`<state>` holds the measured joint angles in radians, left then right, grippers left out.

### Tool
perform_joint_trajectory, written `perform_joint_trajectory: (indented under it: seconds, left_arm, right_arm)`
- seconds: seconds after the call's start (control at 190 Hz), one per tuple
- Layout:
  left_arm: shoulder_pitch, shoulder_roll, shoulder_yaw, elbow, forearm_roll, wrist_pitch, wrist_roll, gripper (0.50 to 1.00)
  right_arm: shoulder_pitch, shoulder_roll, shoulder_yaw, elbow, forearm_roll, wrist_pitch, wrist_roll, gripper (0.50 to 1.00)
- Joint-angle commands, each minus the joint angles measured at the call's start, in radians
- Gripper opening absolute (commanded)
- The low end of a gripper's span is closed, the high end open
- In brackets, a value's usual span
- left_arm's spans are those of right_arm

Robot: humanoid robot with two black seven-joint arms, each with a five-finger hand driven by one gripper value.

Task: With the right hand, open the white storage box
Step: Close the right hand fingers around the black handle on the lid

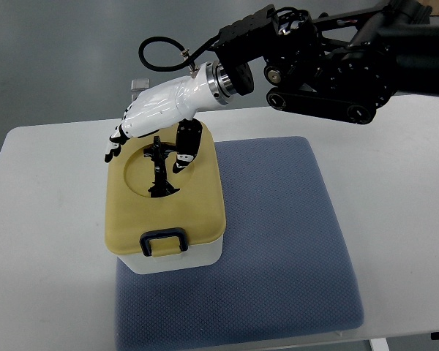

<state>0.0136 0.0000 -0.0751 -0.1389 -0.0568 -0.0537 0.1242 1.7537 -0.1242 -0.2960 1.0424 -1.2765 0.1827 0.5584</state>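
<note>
The white storage box stands on a blue mat, closed by a tan lid. The lid has a round recess with a black handle lying in it and a black latch at the front edge. My right hand, white with black fingertips, reaches in from the upper right and hovers over the back left of the lid. Its fingers are spread and point down past the lid's left edge. The thumb hangs down to the recess rim beside the handle. It holds nothing.
The blue mat lies on a white table. My right arm's black links span the upper right. A small grey object shows behind the hand at the table's far edge.
</note>
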Motion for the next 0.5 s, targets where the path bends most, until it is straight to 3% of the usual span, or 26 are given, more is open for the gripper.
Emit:
perform_joint_trajectory:
  seconds: [0.0, 0.058, 0.284, 0.494]
  left_arm:
    - [0.000, 0.000, 0.000, -0.001, 0.000, 0.000, 0.000, 1.000]
    - [0.000, 0.000, 0.000, -0.001, 0.000, 0.000, 0.000, 1.000]
    - [0.000, 0.000, 0.000, -0.001, 0.000, 0.000, 0.000, 1.000]
    - [0.000, 0.000, 0.000, 0.001, 0.000, 0.000, 0.000, 1.000]
  right_arm:
    - [-0.003, 0.003, 0.000, -0.001, -0.049, -0.003, -0.002, 0.795]
    - [-0.005, 0.001, 0.000, -0.001, -0.050, -0.015, -0.002, 0.791]
    - [-0.013, 0.001, 0.000, 0.001, -0.050, -0.026, 0.000, 0.691]
    - [-0.025, 0.008, 0.001, 0.004, -0.050, -0.028, 0.008, 0.644]
